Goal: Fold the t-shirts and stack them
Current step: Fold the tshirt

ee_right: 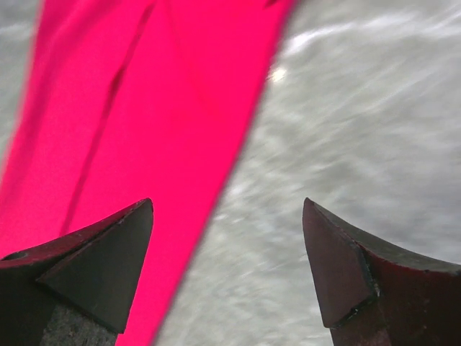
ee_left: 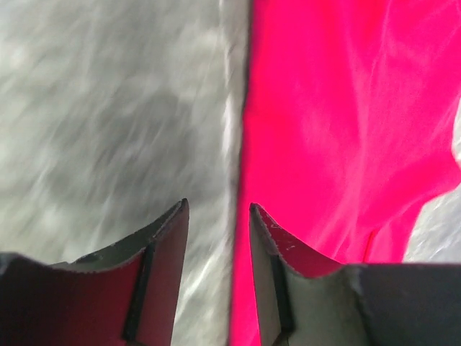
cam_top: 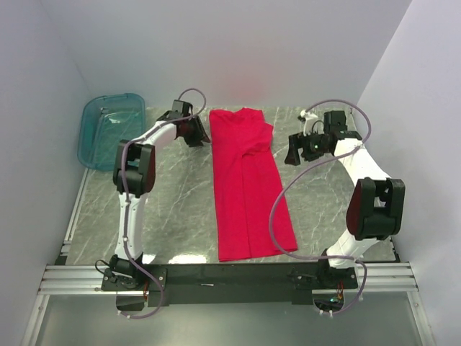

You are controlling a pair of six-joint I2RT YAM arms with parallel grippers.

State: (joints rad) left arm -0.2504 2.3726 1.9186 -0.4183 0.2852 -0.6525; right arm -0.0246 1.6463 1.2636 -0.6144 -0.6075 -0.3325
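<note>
t-shirt (cam_top: pixel 245 187): plain bright red. counter (cam_top: pixel 173 205): grey marble pattern, pale veins. tub (cam_top: pixel 108 137): translucent teal. arms (cam_top: pixel 130 223): white links, black joints; cables (cam_top: pixel 338 101) lilac-grey. fingers (ee_left: pixel 158 245): dark grey with a reddish tint.

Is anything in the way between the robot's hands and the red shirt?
No, nothing visible is. The left gripper is right at the red t-shirt's left edge. The right gripper is just off its right edge, with only bare table between. The teal tub is away in the far left corner.
</note>
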